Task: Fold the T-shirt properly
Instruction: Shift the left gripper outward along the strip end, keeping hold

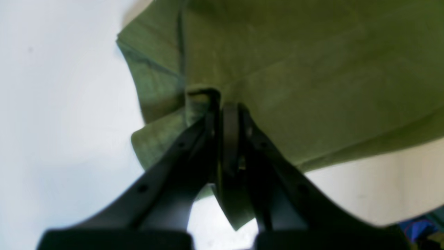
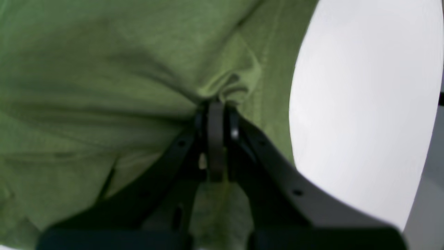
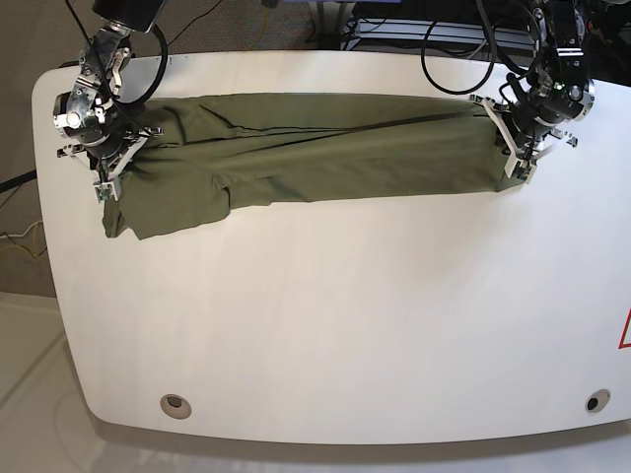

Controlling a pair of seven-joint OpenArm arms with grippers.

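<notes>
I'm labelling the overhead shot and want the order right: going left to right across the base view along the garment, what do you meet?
Right arm's pincer clamped on cloth → plain olive-green cotton T-shirt stretched over the white table → left arm's pincer gripping its other end.

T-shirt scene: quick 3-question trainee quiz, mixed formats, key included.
1. True or false: the left gripper is shut on the T-shirt.
2. The right gripper is: A) open above the cloth B) shut on the cloth C) out of view.
3. Fill in: in the base view the shirt lies stretched in a long band across the ___ table.

Key: 1 true; 2 B; 3 white.
</notes>
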